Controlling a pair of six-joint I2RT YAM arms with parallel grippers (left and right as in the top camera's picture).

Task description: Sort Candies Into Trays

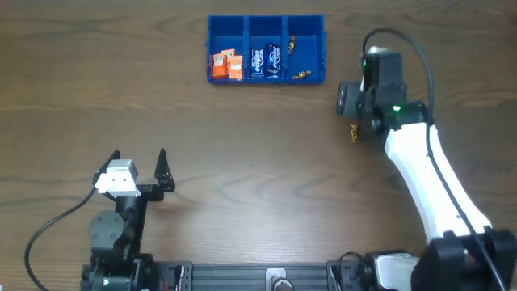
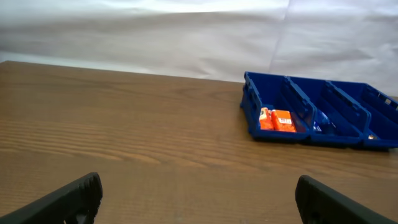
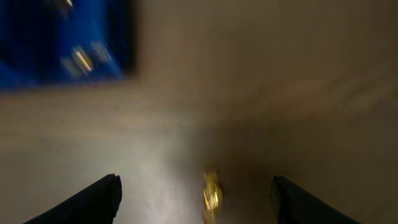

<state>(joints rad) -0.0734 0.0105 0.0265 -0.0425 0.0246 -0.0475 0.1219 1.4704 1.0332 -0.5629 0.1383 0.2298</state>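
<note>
Tray point(image 1: 210, 48) compartments hold orange, blue, probably gold candies point(image 1: 300, 75); left gripper point(image 1: 139, 153) and right gripper point(image 3: 194, 193) spread.

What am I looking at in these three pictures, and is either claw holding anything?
Two robot arms stand at a wooden table. One picture looks down from above. The other two come from a camera on each arm's wrist, with that arm's own claw fingers at the bottom edge. A blue tray with three compartments holds orange candies at one end, blue candies in the middle and gold candies at the other end. The left claw is open and holds nothing. The right claw, beside the tray, is open too. A loose candy, gold, apparently lies on the table well below its fingers, untouched.
</note>
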